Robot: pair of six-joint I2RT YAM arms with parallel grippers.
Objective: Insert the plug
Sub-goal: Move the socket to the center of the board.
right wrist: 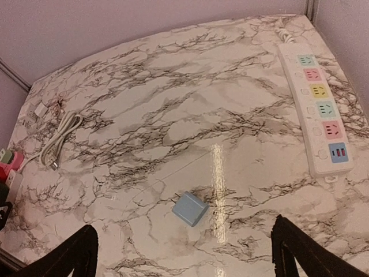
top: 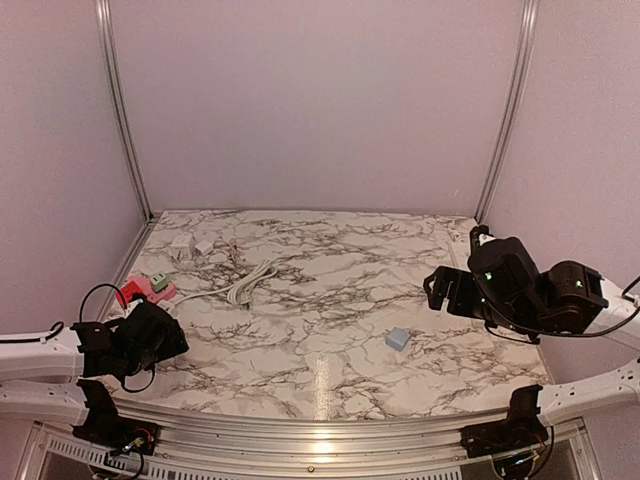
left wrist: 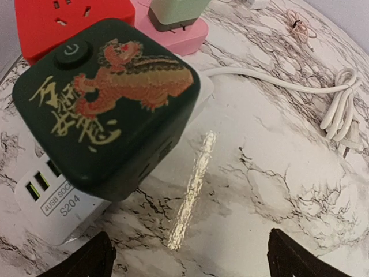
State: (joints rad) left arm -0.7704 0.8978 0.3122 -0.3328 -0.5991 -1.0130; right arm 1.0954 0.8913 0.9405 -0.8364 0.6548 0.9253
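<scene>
A small light blue plug adapter lies on the marble table, right of centre; in the right wrist view its prongs point up-left. A white power strip with coloured sockets lies along the table's right edge. My right gripper is open and empty, held above the table up and to the right of the adapter, which shows between its fingertips. My left gripper is open and empty at the left edge, just in front of a dark green cube socket with a red dragon print.
The green cube sits on a white USB socket block. Behind it are a red socket cube and a pink one with a green plug in it. A coiled white cable and small white adapters lie at the back left.
</scene>
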